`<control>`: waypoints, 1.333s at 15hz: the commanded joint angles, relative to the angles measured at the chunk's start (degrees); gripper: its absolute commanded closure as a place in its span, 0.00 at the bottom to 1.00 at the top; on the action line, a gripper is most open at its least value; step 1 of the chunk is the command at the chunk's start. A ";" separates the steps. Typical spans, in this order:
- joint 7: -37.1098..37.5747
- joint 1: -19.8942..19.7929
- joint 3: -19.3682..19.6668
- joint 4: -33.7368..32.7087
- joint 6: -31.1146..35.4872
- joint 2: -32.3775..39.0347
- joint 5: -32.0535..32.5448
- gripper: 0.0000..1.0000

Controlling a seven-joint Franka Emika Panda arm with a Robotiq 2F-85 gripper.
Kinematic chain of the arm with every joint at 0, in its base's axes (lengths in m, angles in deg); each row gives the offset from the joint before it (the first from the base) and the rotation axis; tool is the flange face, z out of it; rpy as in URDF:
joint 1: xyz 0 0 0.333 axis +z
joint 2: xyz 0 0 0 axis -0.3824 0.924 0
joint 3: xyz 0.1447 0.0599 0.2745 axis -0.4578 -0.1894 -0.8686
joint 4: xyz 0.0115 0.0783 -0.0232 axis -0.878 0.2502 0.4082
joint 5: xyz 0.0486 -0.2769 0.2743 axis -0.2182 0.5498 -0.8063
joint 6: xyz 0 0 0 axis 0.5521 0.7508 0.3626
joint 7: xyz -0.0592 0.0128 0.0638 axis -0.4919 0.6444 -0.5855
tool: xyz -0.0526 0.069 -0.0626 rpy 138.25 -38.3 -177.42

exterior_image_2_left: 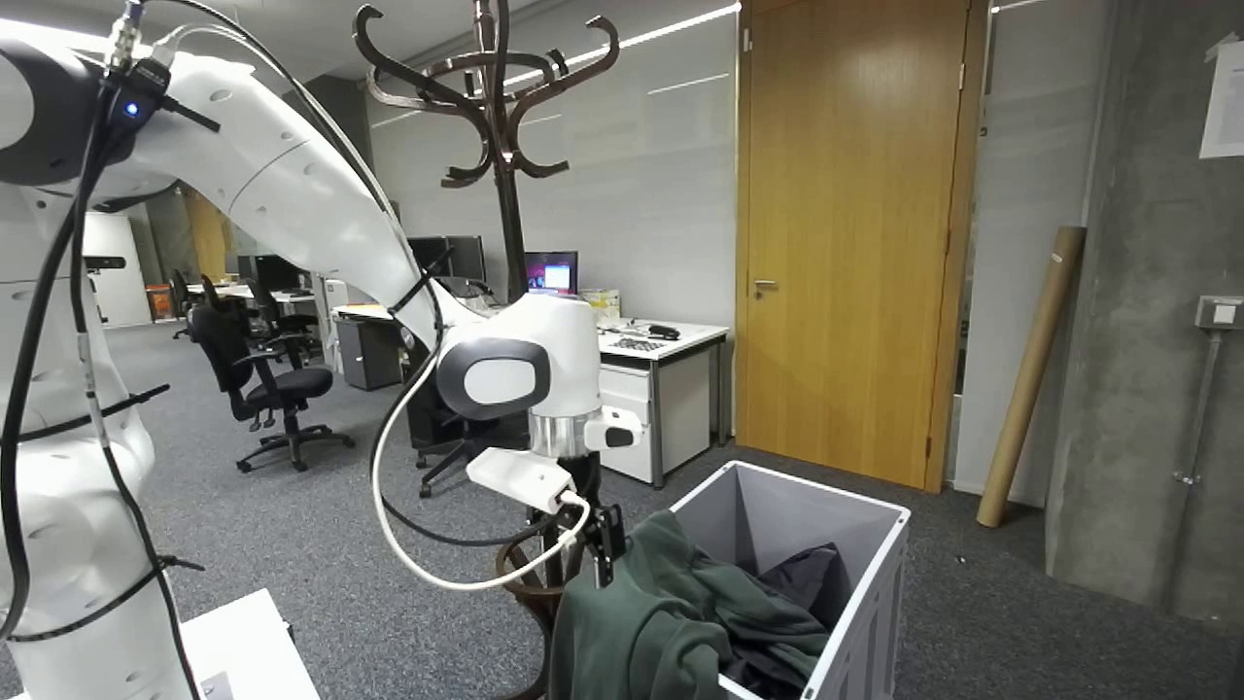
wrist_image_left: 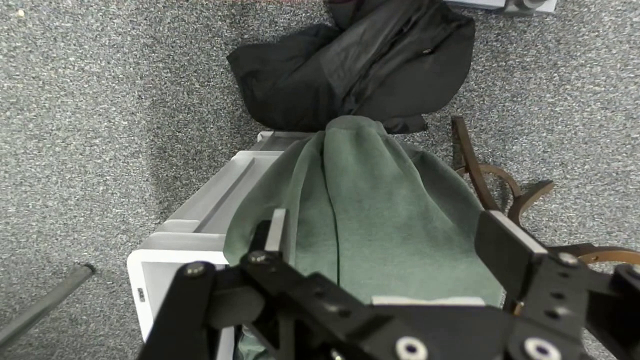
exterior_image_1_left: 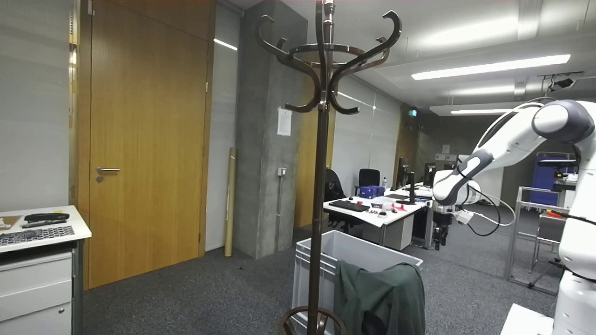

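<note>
A dark green, softly folded cloth garment (wrist_image_left: 390, 215) hung over the rim of a deep, rectangular grey plastic bin (exterior_image_2_left: 807, 515), part of it falling outside and part lying within. Inside the bin, next to the green folds, lay a crumpled, near-black fabric (exterior_image_2_left: 812, 574). The black two-fingered gripper (wrist_image_left: 397, 232) was above the garment, its fingers spread well apart; in the wrist view, green folds showed in the gap between them. In an exterior view, a strip of speckled grey carpet (exterior_image_1_left: 447, 279) could be seen between the fingertips and the garment, so the two were apart. At the garment's far end in the wrist view, a matt black cloth (wrist_image_left: 360, 75) with a long seam showed against the carpet.

Near the bin stood a glossy, dark brown coat stand (exterior_image_1_left: 319, 195) with curved hooks, its rounded base close to the garment. The white jointed robot arm (exterior_image_2_left: 292, 194) with dark grey covers arched down to the gripper. Farther off were a tall, honey-coloured wooden door (exterior_image_1_left: 149, 139), a long brown cardboard tube (exterior_image_2_left: 1030, 379) leaning beside a rough grey concrete pillar (exterior_image_1_left: 253, 139), and a black wheeled office chair (exterior_image_2_left: 292, 386). A white desk (exterior_image_1_left: 404, 214) bore a black keyboard (exterior_image_1_left: 349, 205) and blue boxes (exterior_image_1_left: 371, 191).
</note>
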 commanded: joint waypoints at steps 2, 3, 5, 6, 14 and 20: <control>0.55 -0.46 -0.94 0.97 3.17 0.03 -0.82 0.00; 0.34 -0.33 -1.15 1.66 6.32 0.63 -1.14 0.00; -0.06 -0.15 -1.65 2.20 10.50 1.91 -1.68 0.00; 0.58 0.00 -2.11 2.31 12.40 3.06 -1.45 0.00; -0.34 -1.42 -7.03 0.16 17.66 12.38 -2.26 0.00; 0.56 -3.74 -9.84 -3.72 17.20 18.36 -5.35 0.00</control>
